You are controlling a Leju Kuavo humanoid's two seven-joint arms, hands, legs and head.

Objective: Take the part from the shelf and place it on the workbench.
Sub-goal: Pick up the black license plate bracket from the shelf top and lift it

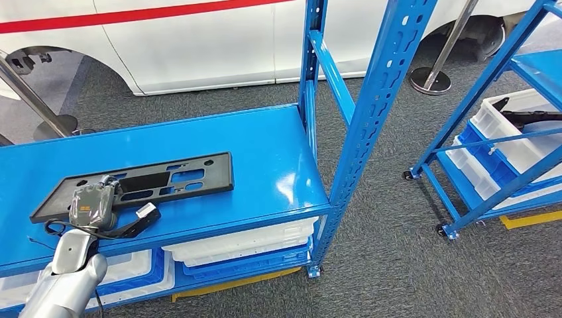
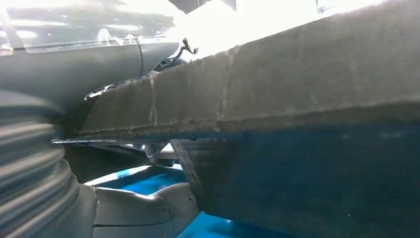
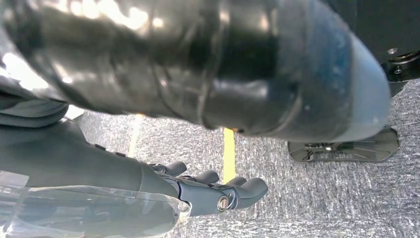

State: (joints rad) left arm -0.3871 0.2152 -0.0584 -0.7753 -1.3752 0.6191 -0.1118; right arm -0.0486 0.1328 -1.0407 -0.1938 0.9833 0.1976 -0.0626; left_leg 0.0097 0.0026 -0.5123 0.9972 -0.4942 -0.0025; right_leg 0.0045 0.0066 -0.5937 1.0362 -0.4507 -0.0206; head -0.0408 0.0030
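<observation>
Below, white bins [image 1: 245, 242], contents perhaps hidden, under workbench [image 1: 278, 159].

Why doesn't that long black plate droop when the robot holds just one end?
The black plate probably stays stiff: it is straight, with its left end held up off the blue workbench. Its cutouts suggest thin plastic, likely light. Held by the left hand at one end, it might swing or tip if lifted fully.
</observation>
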